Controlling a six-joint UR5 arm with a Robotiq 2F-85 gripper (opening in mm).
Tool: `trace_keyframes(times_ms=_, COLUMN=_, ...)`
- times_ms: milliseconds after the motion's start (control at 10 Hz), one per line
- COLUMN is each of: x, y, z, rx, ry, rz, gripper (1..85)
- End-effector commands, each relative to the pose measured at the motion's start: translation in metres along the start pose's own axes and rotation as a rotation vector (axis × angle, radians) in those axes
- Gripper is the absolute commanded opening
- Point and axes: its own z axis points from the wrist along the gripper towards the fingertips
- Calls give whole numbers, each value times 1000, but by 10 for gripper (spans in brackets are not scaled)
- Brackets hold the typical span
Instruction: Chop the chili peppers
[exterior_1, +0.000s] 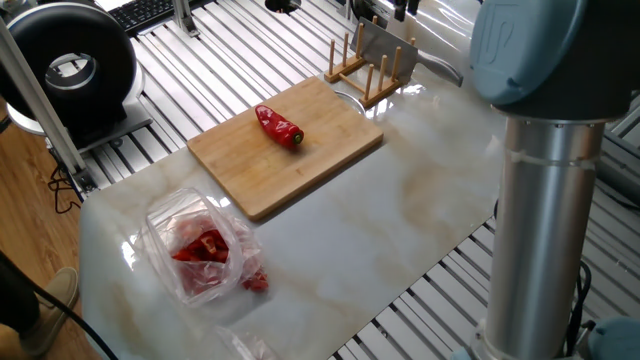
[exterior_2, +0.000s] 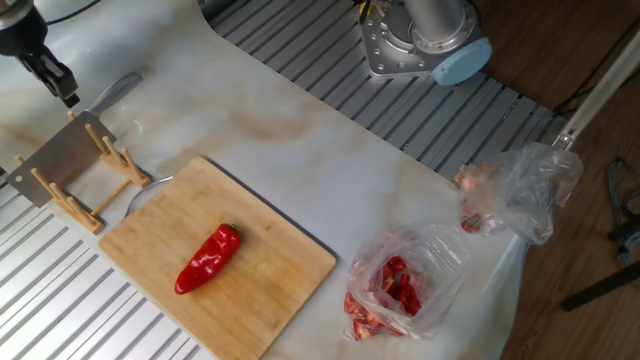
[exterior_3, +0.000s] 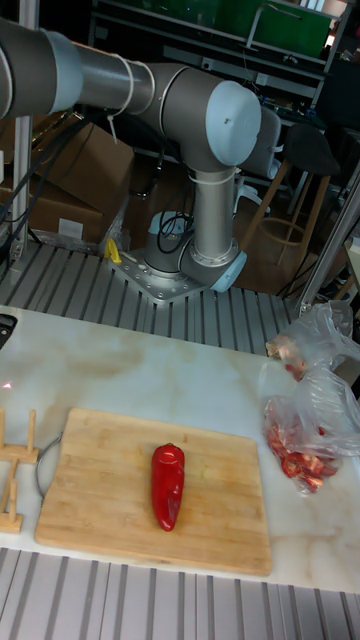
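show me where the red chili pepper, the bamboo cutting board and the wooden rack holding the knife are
glossy red chili pepper (exterior_2: 207, 259), the other fixed view, mid-body.
rectangular bamboo cutting board (exterior_1: 330, 150), one fixed view, bare surface by the right corner.
wooden peg rack (exterior_2: 88, 214), the other fixed view, base rail.
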Motion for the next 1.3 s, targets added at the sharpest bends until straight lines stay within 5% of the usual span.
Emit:
trace_keyframes(times_ms=0, x=-6, y=-8, z=12, rx=2, ry=-7, rz=9, gripper=360)
trace_keyframes(times_ms=600, x=-12, y=-16, z=23, rx=19, ry=-21, rz=-15, gripper=353)
trace_keyframes(times_ms=900, x=-10, y=2, z=17, rx=-27, ry=-23, rz=-33, gripper=383)
trace_keyframes(times_ms=1200, x=-7, y=8, z=17, rx=-52, ry=-8, rz=111, gripper=380)
